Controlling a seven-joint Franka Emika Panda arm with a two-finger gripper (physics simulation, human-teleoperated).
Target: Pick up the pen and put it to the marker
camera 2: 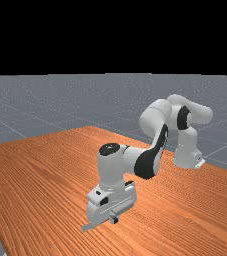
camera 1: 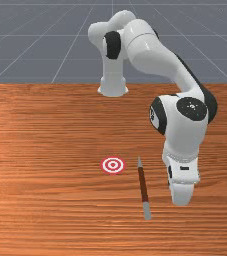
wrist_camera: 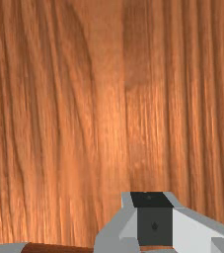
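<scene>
Step in hand: approach to the pen point(camera 1: 143, 186); in my judgement the pick-up has not begun.
Pen location: flat on the worktop point(camera 1: 45, 210), unheld. In the front view it lies at about 4 o'clock from the marker point(camera 1: 113, 165), slim pointed end near 12 o'clock, pale blunt end near 6.
Marker: red and white rings, flat; in the front view the pen's pointed end is at 3 o'clock from it, near but apart.
Next move, as judged: part the pincer point(camera 2: 114, 219), shift it toward the front view's 9 o'clock until over the pen's brown shaft, then lower.
Alignment: the pincer's closing line appears to run roughly along the pen; a turn of about a quarter seems called for, so as to close across the shaft. Lowering as it stands risks pressing on the pen or pushing it away.
Pincer opening: appears closed, tips together, no gap seen at the ends.
Pincer load: nothing held.
Pincer contact: none seen with the pen, which passes to one side of it in the wrist view.
</scene>
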